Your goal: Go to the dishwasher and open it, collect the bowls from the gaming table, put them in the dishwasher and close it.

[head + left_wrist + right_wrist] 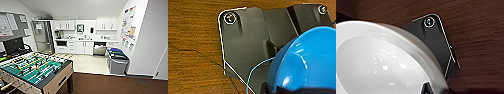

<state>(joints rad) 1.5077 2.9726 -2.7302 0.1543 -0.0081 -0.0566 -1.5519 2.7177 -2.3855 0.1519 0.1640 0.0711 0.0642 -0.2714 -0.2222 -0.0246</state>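
The left gripper is carrying the bright blue bowl, which is sitting tilted right against the wrist with its rounded outer side facing the camera; the fingers themselves are lost under the rim, so I am judging the grip from how the bowl is riding there, well above the brown wood-grain surface. The right gripper is likewise bearing a white bowl, large and close, with a dark fingertip showing at its lower rim, so it is most likely pinching that rim. Beyond both hands nothing is touching the bowls; the wood-grain surface is lying beneath them. Farther out, in the head view, the dishwasher is standing open under the white counter, its dark inside showing, across a pale floor from the robot. The foosball table is sitting close on the left side, and grey bins with blue and green lids are lining the right wall near the dishwasher. The step in hand seems to be carrying the bowls to the dishwasher. To do it well, the robot should be keeping both wrists steady and level so neither bowl slips from a rim grip, steering between the table corner and the bins, and approaching the open door squarely.
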